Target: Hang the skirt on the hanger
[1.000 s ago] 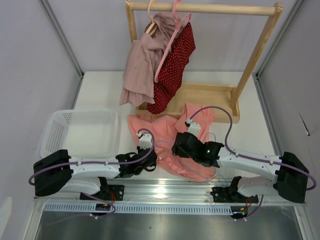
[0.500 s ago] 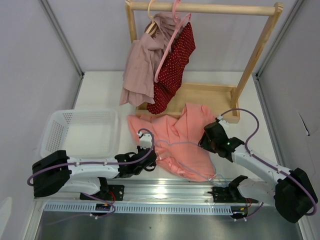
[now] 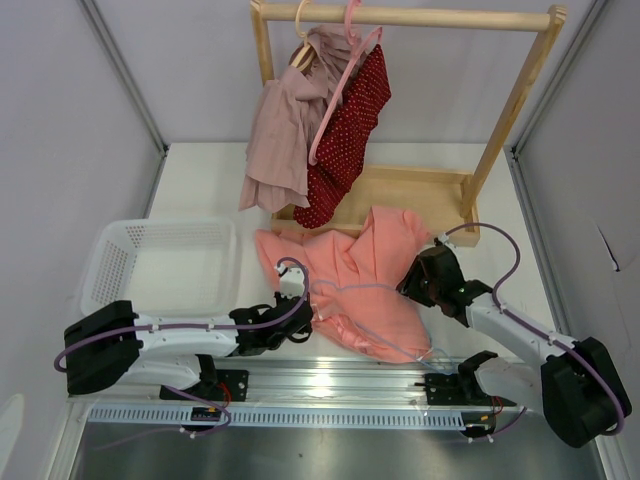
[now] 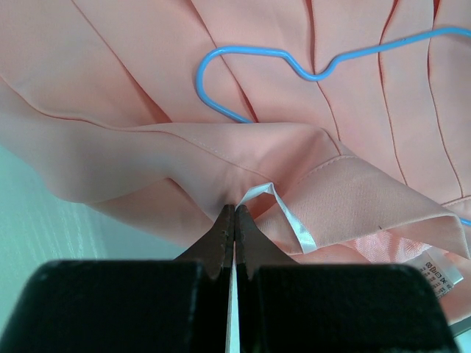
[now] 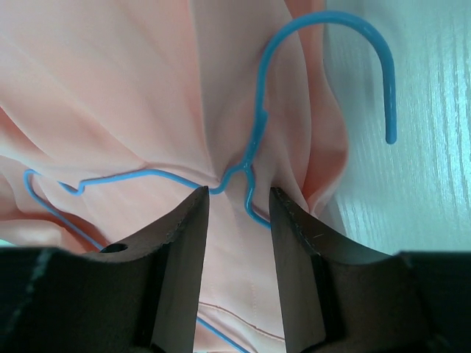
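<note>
Top view, skirt: the skirt (image 3: 345,285) lies spread and rumpled on the table (image 3: 200,185), in front of the wooden rack (image 3: 400,17) and to the right of the white basket (image 3: 112,258).
Top view, arms: the left gripper (image 3: 310,323) is at the skirt's near left edge and the right gripper (image 3: 409,284) at its right edge.
Top view, rack: a mauve garment (image 3: 280,130) and a dotted red one (image 3: 352,125) hang there, with a pink hanger (image 3: 340,92).
Left wrist, fingers: pressed together, pinching a white ribbon loop (image 4: 285,215) of the skirt.
Left wrist, hanger: the blue hanger (image 4: 250,49) lies on the pleats beyond the fold, its shoulder end curling left.
Right wrist, fingers: apart, one on each side of the hanger's neck; contact with the wire cannot be told.
Right wrist, hanger: it rests on the skirt, with the hook arching past the cloth over bare table.
</note>
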Robot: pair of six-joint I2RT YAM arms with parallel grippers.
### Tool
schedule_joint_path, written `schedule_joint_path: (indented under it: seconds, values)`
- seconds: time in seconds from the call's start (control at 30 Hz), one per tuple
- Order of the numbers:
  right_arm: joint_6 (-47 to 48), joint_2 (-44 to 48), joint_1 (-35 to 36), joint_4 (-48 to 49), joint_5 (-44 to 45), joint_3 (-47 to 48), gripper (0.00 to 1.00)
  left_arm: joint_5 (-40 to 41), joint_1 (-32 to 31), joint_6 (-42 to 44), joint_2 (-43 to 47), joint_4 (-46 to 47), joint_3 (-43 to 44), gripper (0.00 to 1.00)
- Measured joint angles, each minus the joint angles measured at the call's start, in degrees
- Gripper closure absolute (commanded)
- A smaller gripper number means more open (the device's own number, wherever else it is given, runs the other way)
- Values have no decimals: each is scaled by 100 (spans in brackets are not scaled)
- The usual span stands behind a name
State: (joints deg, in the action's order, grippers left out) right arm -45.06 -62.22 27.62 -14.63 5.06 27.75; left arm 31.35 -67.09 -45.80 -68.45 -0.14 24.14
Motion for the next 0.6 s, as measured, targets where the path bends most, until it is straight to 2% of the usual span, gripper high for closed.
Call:
schedule_joint_path:
  seconds: [0.6]
  values:
    - [24,-457,-160,905,-103,-308,64,-7,0,83,0,-133,61,100]
